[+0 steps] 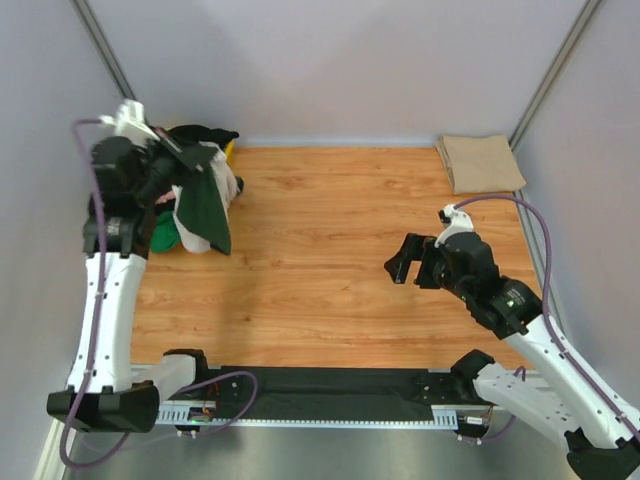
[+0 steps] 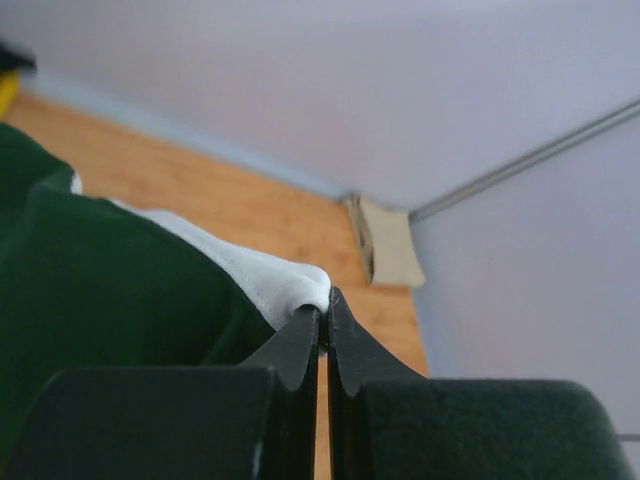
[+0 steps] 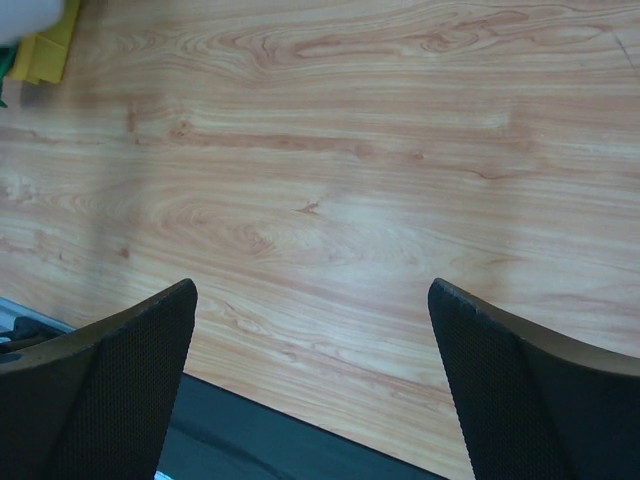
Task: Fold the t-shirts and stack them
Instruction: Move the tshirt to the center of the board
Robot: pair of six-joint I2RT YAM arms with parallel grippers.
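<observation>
The cream tee with dark green sleeves [image 1: 203, 205] hangs over the far left corner of the desk [image 1: 320, 280]. Its long axis runs down from a pinched cream edge to the pile of other t-shirts [image 1: 165, 235] beneath. The left gripper [image 1: 170, 150] is pressed together on that edge. The right gripper [image 1: 400, 268], spread wide and holding nothing, hovers well apart over the desk's right half, so the tee's free hem lies to its left. A folded tan t-shirt [image 1: 480, 162] sits in the far right corner.

Green-sleeved t-shirt [image 1: 205, 205] in left end effector [image 1: 183, 156]
</observation>
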